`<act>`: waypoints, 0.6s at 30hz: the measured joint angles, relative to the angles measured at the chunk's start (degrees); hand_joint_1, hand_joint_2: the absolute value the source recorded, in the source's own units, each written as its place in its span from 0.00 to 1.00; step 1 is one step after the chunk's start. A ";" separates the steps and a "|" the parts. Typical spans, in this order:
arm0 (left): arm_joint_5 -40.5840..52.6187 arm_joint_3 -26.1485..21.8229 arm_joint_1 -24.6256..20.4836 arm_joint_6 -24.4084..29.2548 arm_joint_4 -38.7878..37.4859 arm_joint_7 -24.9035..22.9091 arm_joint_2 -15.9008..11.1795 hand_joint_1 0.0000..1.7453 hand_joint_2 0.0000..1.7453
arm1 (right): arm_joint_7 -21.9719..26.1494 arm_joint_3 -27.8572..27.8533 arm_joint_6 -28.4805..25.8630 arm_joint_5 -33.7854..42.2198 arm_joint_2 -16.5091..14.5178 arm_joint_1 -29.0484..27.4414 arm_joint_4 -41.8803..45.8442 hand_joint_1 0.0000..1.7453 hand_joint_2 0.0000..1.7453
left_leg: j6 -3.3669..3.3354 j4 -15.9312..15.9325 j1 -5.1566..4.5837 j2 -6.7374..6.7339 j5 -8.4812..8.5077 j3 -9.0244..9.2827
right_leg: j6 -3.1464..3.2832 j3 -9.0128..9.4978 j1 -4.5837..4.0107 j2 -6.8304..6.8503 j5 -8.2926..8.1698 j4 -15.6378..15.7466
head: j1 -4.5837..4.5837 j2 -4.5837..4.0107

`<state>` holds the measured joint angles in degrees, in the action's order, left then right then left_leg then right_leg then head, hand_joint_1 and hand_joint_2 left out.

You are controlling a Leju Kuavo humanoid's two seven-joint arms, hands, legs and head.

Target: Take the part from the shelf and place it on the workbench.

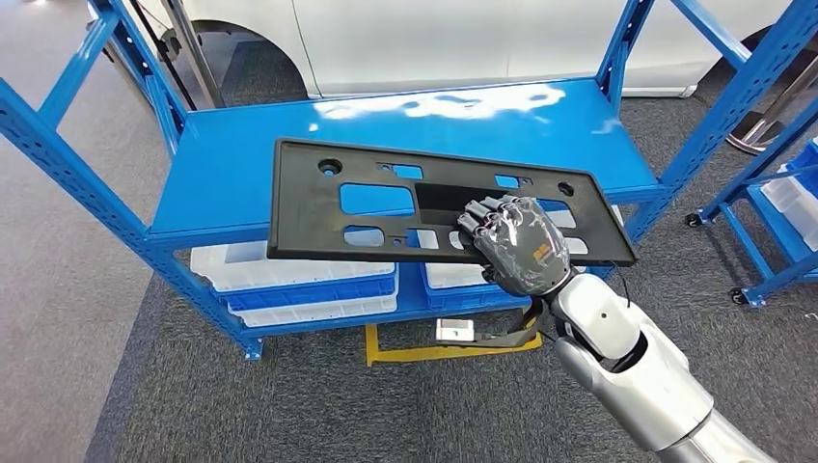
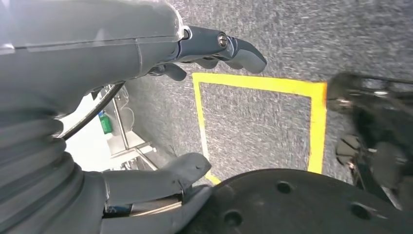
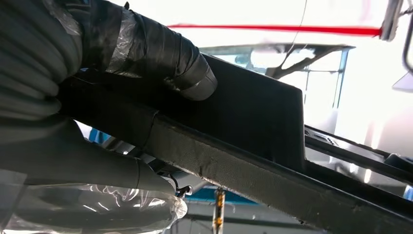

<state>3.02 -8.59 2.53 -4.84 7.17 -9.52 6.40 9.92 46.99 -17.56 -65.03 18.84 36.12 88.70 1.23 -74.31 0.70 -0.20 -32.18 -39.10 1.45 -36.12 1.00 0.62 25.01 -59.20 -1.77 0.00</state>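
The part is a long flat black plastic panel (image 1: 386,198) with several cut-outs. It hangs roughly level just above the front edge of the blue shelf (image 1: 241,154). My right hand (image 1: 513,243) grips its near edge right of centre, fingers over the top. In the right wrist view the taped thumb lies against the dark panel (image 3: 243,122) and the plastic-wrapped fingers are on its other side. My left hand (image 2: 146,53) hangs over the carpet with its fingers apart and nothing in it.
The blue rack's uprights (image 1: 58,164) stand at both sides. White and blue bins (image 1: 299,280) sit on its lower level. A yellow floor marking (image 1: 386,352) lies on the grey carpet in front. Another blue rack (image 1: 781,212) stands at the right.
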 joint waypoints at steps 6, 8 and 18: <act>-0.53 0.00 0.19 -0.04 0.00 -0.10 -0.06 0.00 1.00 | -0.17 0.32 1.20 0.59 -0.49 0.74 0.92 1.00 1.00 | -1.01 16.94 -0.44 0.57 1.10 12.14 | -1.92 -2.77 0.10 -0.04 -3.12 -0.64 | 0.01 0.00; -0.64 0.00 0.08 -0.11 -0.01 -0.10 -0.04 0.00 1.00 | -0.17 0.53 1.31 0.60 -0.70 0.97 0.94 1.00 1.00 | -1.89 17.07 -0.35 0.46 2.19 11.26 | -2.63 -3.09 0.23 -0.08 -3.15 -0.60 | 0.02 0.00; -1.20 0.00 -0.27 -0.45 -0.02 -0.10 0.26 0.00 1.00 | -1.37 1.90 2.32 -0.59 -3.75 1.55 -0.16 1.00 1.00 | -3.44 15.59 -1.30 -0.14 8.31 2.75 | -1.99 2.88 -0.32 -0.36 4.42 -7.61 | 0.02 0.00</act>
<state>1.82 -8.59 2.26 -5.29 7.15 -9.62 6.66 8.56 48.88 -15.25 -65.61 15.09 37.67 88.54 -2.20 -58.72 -0.61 -0.34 -23.87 -36.35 -0.54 -33.24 0.68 0.27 29.43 -66.81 -1.75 0.00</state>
